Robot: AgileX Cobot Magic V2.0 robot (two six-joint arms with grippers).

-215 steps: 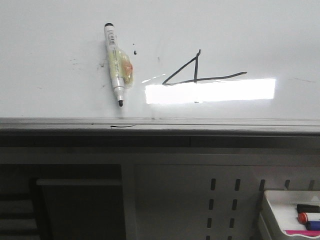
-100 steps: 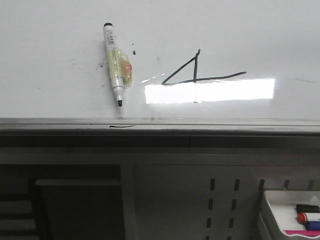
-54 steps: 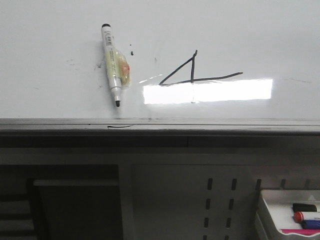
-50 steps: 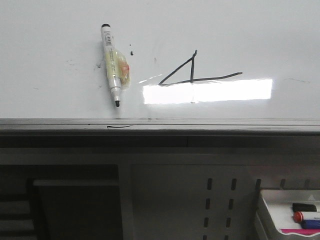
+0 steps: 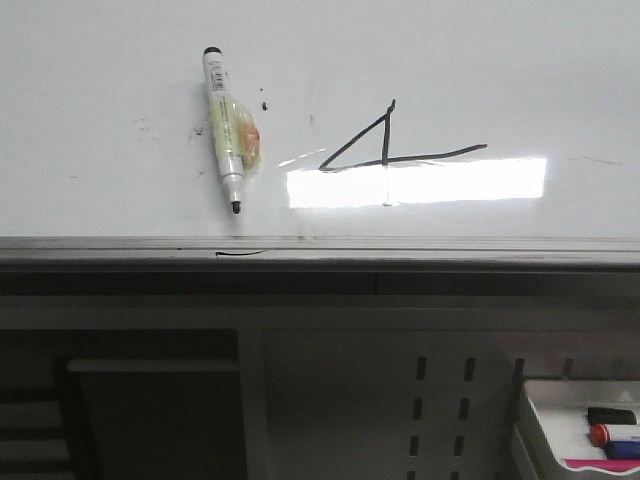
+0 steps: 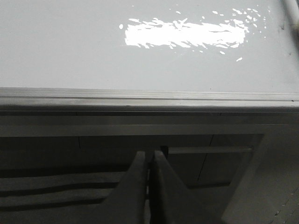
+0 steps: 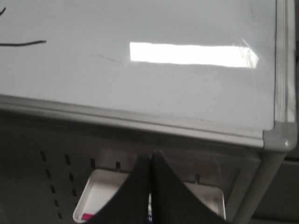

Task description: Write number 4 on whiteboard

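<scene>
Front view, number 4 (image 5: 385, 140) on whiteboard (image 5: 100, 100), no hand near

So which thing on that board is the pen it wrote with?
Look at the big whiteboard in the front view. Left of the number 4 lies a white marker, black cap away from the near rim, bare tip toward it. Yellowish tape around its middle distinguishes it from the coloured markers in the tray below.

Marker and tray
A white marker (image 5: 228, 130), black-capped, lies tip toward the rim; a white tray (image 5: 575, 432) holds coloured markers (image 5: 613, 434).
</scene>
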